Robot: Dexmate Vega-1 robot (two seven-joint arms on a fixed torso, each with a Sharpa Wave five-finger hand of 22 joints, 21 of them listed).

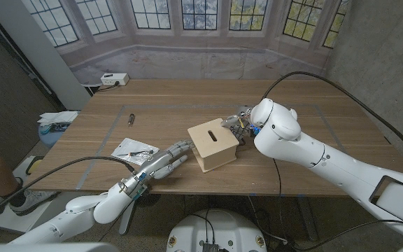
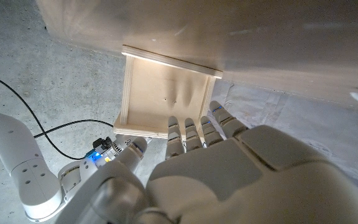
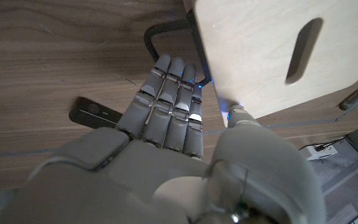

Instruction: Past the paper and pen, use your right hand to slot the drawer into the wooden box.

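**Drawer nearly home, and it could still bind**

I've got my right hand [image 1: 238,126] at the far right side of the box [image 1: 215,144], past the paper [image 1: 133,148] and the pen [image 1: 131,118]. The box sits mid-desk [image 1: 313,150], slotted top face up. From the right wrist view the fingers [image 3: 166,99] lie straight and close together, pointing along the box's side, with the thumb [image 3: 244,121] against the wood edge. They most likely hold something at the box's edge; it reads as a grip. The drawer itself I can't pick out cleanly in any view (it may already be mostly inside).

What worries me: if I press off-centre, the drawer could cock in its opening and jam. Push harder on a jam and the whole box will probably skate toward my left hand [image 1: 165,162], or twist on the desk.

That left hand reaches out low toward the near left face of the box, fingers extended and close together, empty. In the left wrist view its fingertips [image 2: 194,130] are right at the box's edge, though I can't tell if they actually touch. If they're short of contact, there's no brace. There's also a dark handle and a flat black piece under my right fingers, which could snag.
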